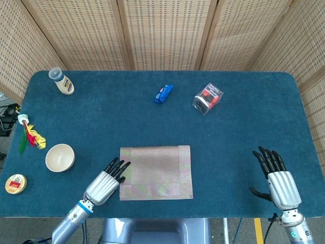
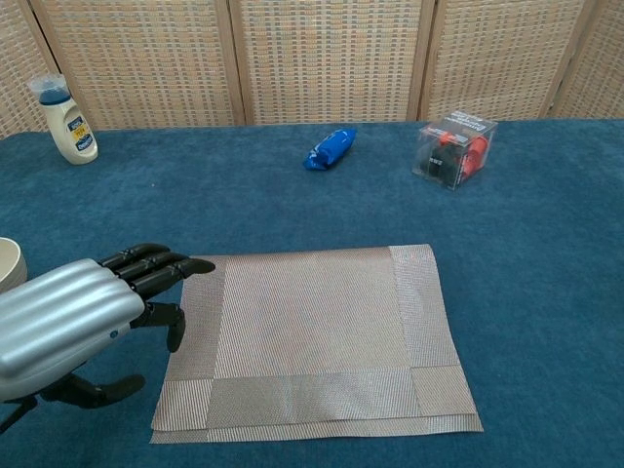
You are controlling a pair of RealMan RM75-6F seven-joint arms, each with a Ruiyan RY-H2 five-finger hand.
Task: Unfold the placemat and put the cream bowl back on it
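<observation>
Beside the folded placemat (image 1: 156, 172), left hand (image 1: 105, 184) spread and empty, right hand (image 1: 279, 184) likewise, cream bowl (image 1: 60, 157) apart

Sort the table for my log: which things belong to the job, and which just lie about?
Job: placemat, folded; cream bowl; left hand, open at the placemat's left edge.

Lying about: white bottle, blue packet, clear box, feathered toy, round tin.

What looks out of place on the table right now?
The placemat still lies folded, its layered edges showing along the near side. The cream bowl sits off it on the cloth, left of the left robot hand. Nothing is spilled.
</observation>
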